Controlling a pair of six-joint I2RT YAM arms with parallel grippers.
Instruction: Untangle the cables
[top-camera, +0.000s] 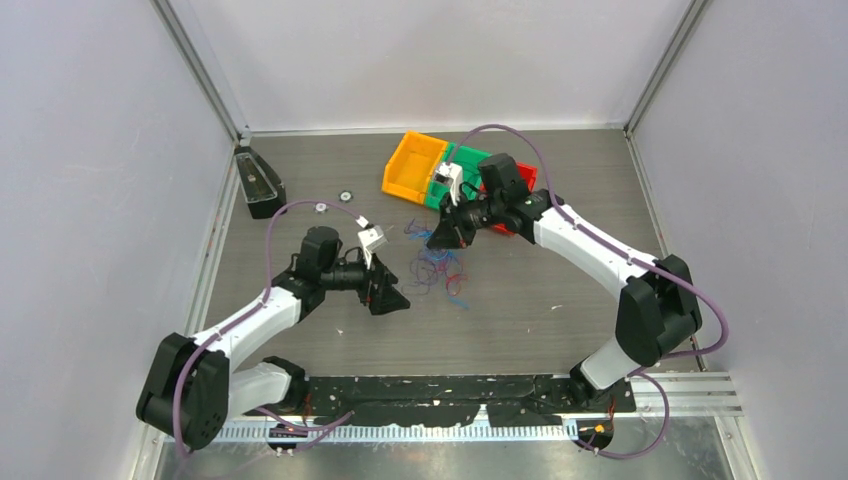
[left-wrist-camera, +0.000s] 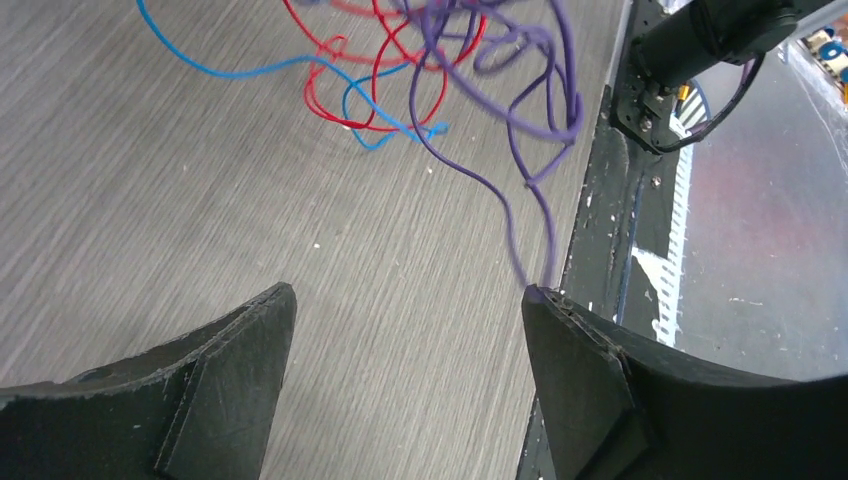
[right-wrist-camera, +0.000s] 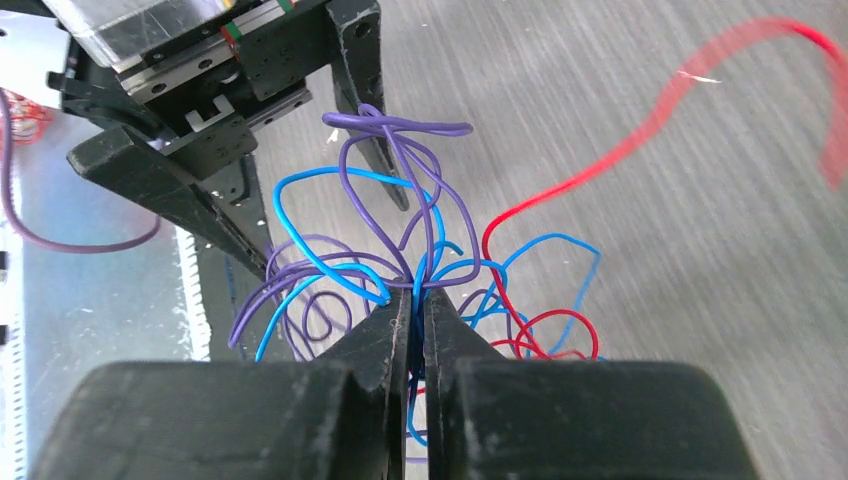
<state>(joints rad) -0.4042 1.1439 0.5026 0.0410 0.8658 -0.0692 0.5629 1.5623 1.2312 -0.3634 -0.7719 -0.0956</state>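
**Grey table (top-camera: 560, 300), cables (top-camera: 437, 265) knotted at centre**

Right gripper (right-wrist-camera: 412, 300) is pinching blue and purple strands of the clump. Left gripper (left-wrist-camera: 405, 300) is spread wide, holding nothing. Wires look light, floppy and snag-prone. I'd grab the loose purple strand (left-wrist-camera: 515, 215) by the left fingertip, not the knot.

Grey wood-grain tabletop (top-camera: 560, 320); plain pale lilac walls (top-camera: 90, 200) on three sides; aluminium corner posts (top-camera: 205, 75); even light.

This looks like a robotics lab, a closed test cell. Plain pale walls (top-camera: 90, 200) in a metal frame (top-camera: 205, 75) stand around a grey table (top-camera: 560, 330). Two white and black robot arms (top-camera: 250, 322) are bolted at its near edge, and coloured plastic bins (top-camera: 415, 165) stand at the back.
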